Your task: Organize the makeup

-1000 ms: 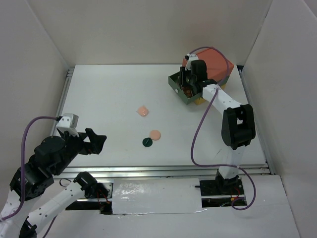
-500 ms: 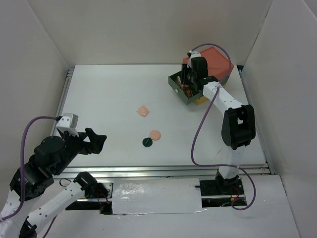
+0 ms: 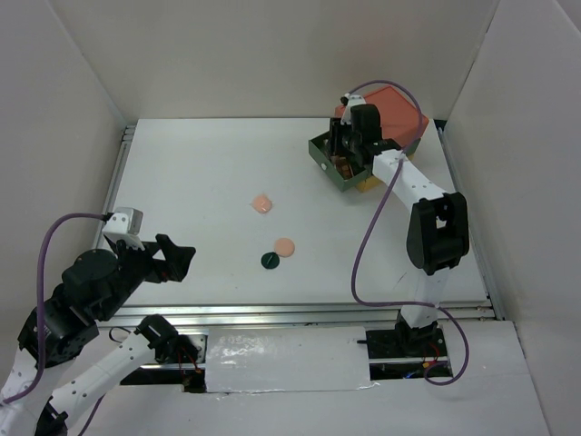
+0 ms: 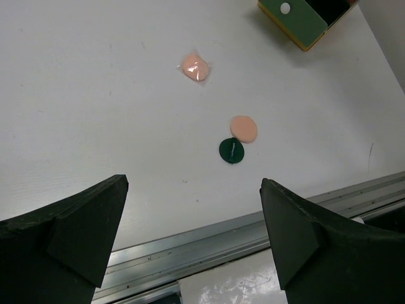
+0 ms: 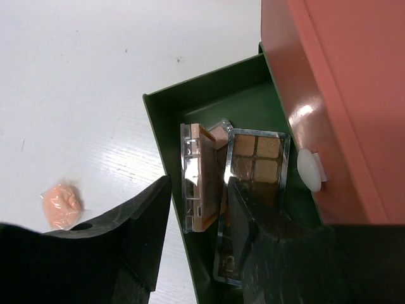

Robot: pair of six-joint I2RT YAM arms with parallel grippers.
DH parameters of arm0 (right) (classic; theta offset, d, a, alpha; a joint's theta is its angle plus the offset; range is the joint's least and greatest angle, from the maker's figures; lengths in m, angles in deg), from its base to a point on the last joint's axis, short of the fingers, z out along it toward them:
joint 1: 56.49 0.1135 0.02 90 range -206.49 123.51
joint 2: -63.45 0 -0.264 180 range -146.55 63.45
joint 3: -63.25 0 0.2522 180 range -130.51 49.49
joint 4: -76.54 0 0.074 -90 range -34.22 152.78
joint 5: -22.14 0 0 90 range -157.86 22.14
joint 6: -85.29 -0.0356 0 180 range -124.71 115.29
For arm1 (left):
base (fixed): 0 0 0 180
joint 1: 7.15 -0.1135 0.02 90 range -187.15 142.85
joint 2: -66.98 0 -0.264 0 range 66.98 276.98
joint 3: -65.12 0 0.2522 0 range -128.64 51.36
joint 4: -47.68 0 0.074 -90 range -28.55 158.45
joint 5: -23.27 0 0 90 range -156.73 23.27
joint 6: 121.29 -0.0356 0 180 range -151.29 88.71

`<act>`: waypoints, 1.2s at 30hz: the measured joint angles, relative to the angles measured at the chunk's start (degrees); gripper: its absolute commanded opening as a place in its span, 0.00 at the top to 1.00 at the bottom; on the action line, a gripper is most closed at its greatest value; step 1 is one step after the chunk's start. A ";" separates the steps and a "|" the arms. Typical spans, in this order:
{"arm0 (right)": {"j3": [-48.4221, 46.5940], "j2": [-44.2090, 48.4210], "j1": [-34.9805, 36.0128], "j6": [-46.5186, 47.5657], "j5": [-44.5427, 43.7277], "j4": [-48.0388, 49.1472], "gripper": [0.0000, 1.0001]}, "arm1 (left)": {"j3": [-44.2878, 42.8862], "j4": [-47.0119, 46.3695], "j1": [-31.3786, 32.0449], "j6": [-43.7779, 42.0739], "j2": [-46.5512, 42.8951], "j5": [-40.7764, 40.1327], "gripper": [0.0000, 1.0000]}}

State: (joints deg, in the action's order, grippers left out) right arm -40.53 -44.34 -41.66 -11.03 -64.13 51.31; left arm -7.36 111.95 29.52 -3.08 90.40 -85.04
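1. Fingers (image 5: pixel 142 234) of the right gripper (image 5: pixel 199 182) stand apart above the green drawer (image 5: pixel 209 101), one on either side of a narrow palette (image 5: pixel 197 190) that leans on its edge. They do not seem to pinch it, so it looks let go.
2. Beside it a many-pan palette (image 5: pixel 253 171) lies against the wall nearest the orange box (image 5: pixel 329 95). The drawer is pulled out, so makeup can drop in from above.
3. Fingers (image 4: pixel 76 240) of the left gripper (image 4: pixel 193 190) are spread wide with nothing between them. They sit near the front edge of the table (image 4: pixel 95 95), probably clear of the right arm's work.
4. Three pieces lie out on the table: a wrapped compact (image 4: pixel 196 66), and a second compact (image 4: pixel 243 128) just beside the green disc (image 4: pixel 231 151), perhaps touching it. All three are well apart from the drawer.
5. These flat pieces will likely need a careful pinch at the rim.
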 measured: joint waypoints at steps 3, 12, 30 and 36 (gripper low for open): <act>-0.11 -0.07 0.02 0.35 0.17 -0.79 0.52 | 0.02 -0.02 0.00 0.00 -0.20 0.00 0.01; -1.20 -2.23 1.03 2.10 -8.07 -2.95 0.59 | 0.02 -0.50 0.00 -0.04 -0.59 0.13 0.01; -1.20 -1.86 8.04 3.13 -20.98 -4.13 0.57 | 0.02 -0.83 0.00 -1.11 -0.81 0.37 0.00; -3.54 -1.31 12.57 4.57 -17.40 -7.43 0.82 | 0.02 -0.81 0.00 -1.09 -0.83 0.35 0.01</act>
State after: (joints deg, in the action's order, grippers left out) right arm -44.07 -45.65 -29.09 -6.47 -81.53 43.88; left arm -7.34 111.14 29.52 -4.18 89.57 -84.69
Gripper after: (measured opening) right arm 0.280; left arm 0.994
